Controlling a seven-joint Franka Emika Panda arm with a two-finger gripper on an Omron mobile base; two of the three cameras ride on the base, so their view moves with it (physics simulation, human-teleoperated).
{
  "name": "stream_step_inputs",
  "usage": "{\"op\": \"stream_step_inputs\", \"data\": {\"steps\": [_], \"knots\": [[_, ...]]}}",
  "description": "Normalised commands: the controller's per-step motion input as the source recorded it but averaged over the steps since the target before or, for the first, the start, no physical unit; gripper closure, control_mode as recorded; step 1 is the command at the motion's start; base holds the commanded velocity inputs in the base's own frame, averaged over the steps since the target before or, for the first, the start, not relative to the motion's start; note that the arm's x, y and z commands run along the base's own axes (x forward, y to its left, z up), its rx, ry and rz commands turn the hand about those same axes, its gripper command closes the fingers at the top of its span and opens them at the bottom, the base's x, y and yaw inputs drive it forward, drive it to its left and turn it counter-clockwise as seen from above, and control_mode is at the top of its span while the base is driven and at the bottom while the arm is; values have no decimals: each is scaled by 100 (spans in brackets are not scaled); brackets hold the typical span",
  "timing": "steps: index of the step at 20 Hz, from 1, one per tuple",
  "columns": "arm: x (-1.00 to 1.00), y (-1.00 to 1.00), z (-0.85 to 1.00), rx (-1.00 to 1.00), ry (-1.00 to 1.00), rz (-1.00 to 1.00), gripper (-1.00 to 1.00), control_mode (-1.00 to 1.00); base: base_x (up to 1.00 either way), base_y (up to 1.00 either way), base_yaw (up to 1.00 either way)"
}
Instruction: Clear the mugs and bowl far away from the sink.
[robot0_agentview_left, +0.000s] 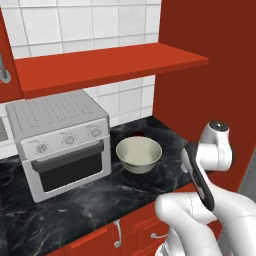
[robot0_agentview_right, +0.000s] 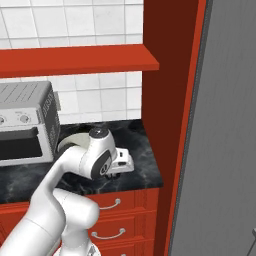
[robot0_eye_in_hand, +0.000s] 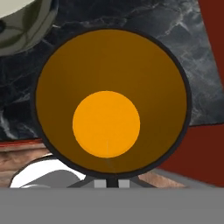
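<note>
The mug (robot0_eye_in_hand: 112, 100) filled the hand view, seen straight down its mouth: black rim, orange-yellow inside, with the dark bench (robot0_eye_in_hand: 175, 52) beneath it and the front edge of the bench under its lower side. The gripper's (robot0_agentview_right: 114, 173) fingers were mostly hidden by the cup, so I could not tell how wide they stood or whether they had the mug in hold, though it sat so close to the hand that I judged it was being carried. The bowl (robot0_agentview_left: 139, 154) stood on the bench just right of the toaster oven (robot0_agentview_left: 60, 140), near the back wall, and its rim showed in the upper left corner of the hand view. In the right base view the hand hung low over the bench's right end, beside the red cabinet side (robot0_agentview_right: 167, 100). To set the mug down well, I would keep it upright, lower it onto bare stone clear of the bowl and well back from the front edge, then open.
</note>
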Motion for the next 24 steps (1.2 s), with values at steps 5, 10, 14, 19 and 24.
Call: {"op": "stream_step_inputs", "data": {"steps": [5, 10, 14, 19, 24], "knots": [[15, 0, -27, -4, 0, 7, 100, -100, 0, 0, 0], [23, 0, -28, 0, 0, 11, 100, -100, 0, 0, 0], [31, 0, -25, 0, 0, 11, 100, -100, 0, 0, 0], [30, 0, -28, 0, 0, 9, -100, -100, 0, 0, 0], [6, 9, -18, 0, 0, 3, -100, -100, 0, 0, 0]]}}
